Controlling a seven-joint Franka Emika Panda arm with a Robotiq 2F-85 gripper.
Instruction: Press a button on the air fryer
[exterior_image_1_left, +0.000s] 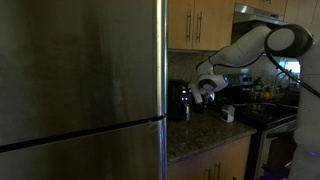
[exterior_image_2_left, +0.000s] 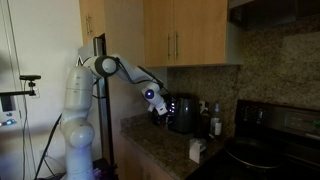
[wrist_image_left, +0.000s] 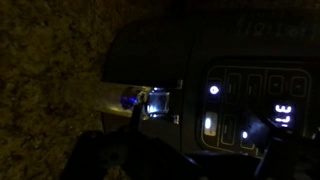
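Note:
The air fryer (exterior_image_1_left: 178, 100) is a small glossy black appliance that stands upright on the granite counter against the backsplash; it shows in both exterior views (exterior_image_2_left: 183, 112). My gripper (exterior_image_1_left: 206, 90) hovers close in front of it (exterior_image_2_left: 157, 107). The wrist view is very dark. In it the air fryer's control panel (wrist_image_left: 245, 100) fills the right half, with several small lit buttons. My gripper's fingers (wrist_image_left: 200, 135) are dark shapes at the lower left and lower right, apart, with nothing between them. I cannot tell if a finger touches the panel.
A large stainless fridge (exterior_image_1_left: 80, 80) fills the near side. A small white box (exterior_image_2_left: 197, 149) sits on the granite counter (exterior_image_2_left: 165, 152), and bottles (exterior_image_2_left: 215, 120) stand beside the fryer. A black stove (exterior_image_2_left: 265, 150) is further along, with wooden cabinets (exterior_image_2_left: 180, 35) overhead.

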